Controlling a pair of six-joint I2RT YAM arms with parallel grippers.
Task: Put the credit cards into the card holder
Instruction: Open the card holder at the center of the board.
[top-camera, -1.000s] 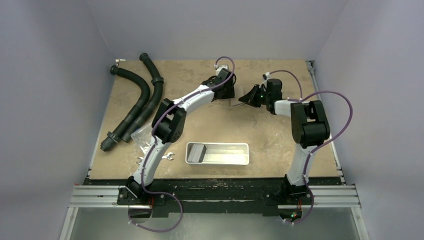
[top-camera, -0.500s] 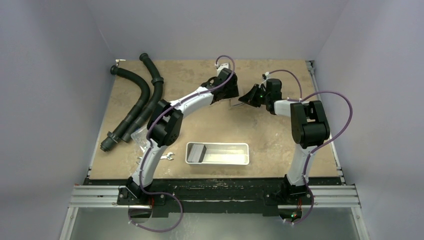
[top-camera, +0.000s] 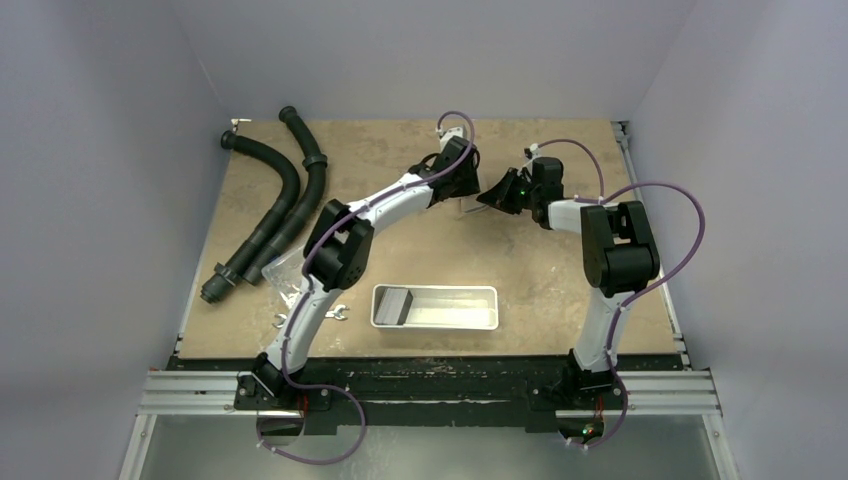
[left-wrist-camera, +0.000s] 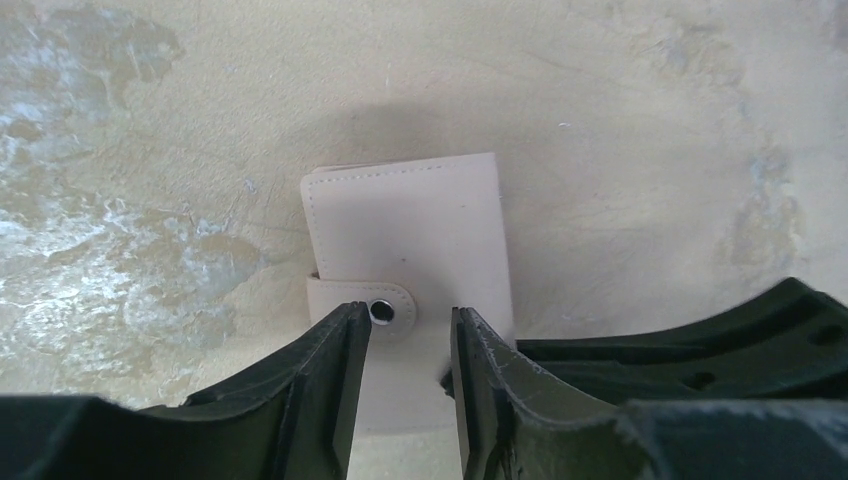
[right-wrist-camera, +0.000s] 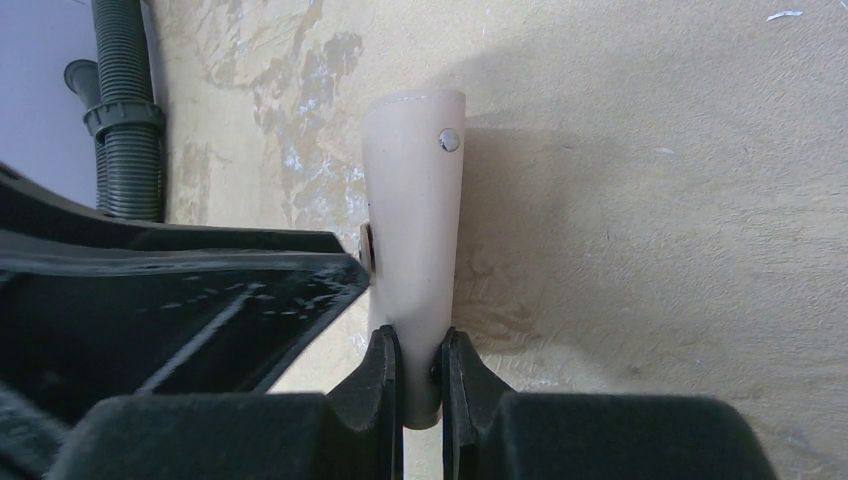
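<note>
Whereas a second ago the left arm (top-camera: 375, 205) has its wrist a little lower and further left, it now sits closer to the right arm (top-camera: 560, 205), whose pose looks unchanged, as do the tray (top-camera: 490, 322) and everything around it. From above, the card holder (top-camera: 465, 207) is only a pale sliver between the two wrists at the far middle of the surface (top-camera: 560, 290). The left wrist camera shows the card holder (left-wrist-camera: 410, 230) face-on, beige, folded shut with its snap strap (left-wrist-camera: 381, 311) fastened. The left jaws stand partly open astride that strap, gripping nothing, one finger (left-wrist-camera: 340, 350) just beside the snap. The right wrist camera shows the holder (right-wrist-camera: 415, 220) edge-on, its near end pinched between the nearly closed right jaws, with a left finger (right-wrist-camera: 300, 285) touching its side. Only the top view shows the white tray, with the dark credit cards (top-camera: 393, 304) at its left end; their number cannot be told. Counted: one card holder, one tray, two arms, two black corrugated hoses (top-camera: 285, 195), and a silver wrench (top-camera: 338, 314) beside the left arm.
</note>
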